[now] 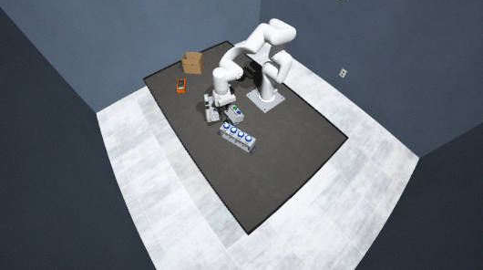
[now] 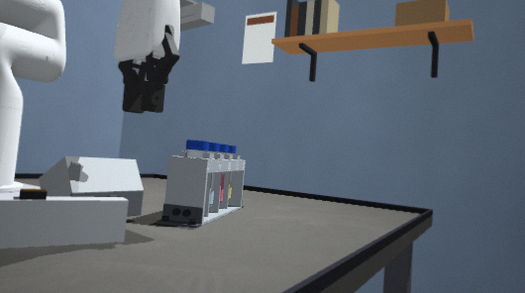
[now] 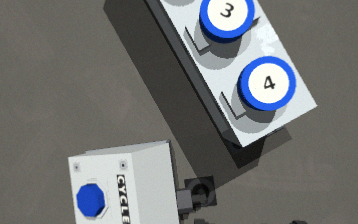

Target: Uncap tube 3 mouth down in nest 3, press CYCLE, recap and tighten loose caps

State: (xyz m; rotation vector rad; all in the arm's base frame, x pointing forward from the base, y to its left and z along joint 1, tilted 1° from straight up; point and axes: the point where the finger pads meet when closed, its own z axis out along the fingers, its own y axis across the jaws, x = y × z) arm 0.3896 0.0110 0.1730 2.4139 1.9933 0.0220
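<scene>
The decapping station (image 1: 237,138) stands on the dark table with blue caps on all its tubes; it also shows in the exterior view (image 2: 205,184). In the wrist view I see cap 3 (image 3: 227,15) and cap 4 (image 3: 266,83) seated on their tubes. The key housing (image 3: 125,187) lies below them, with the blue CYCLE key (image 3: 91,200) unlit. My gripper (image 2: 144,105) hangs well above the table, between the key housing (image 2: 94,179) and the station. It is partly open and holds nothing. The cap tray (image 1: 211,110) lies beside the arm's wrist, and its nests are hard to make out.
A cardboard box (image 1: 192,63) and an orange device (image 1: 181,86) sit at the table's far corner. The arm's base (image 1: 265,97) stands behind the key housing (image 1: 235,113). A wall shelf (image 2: 371,34) with books hangs behind the table.
</scene>
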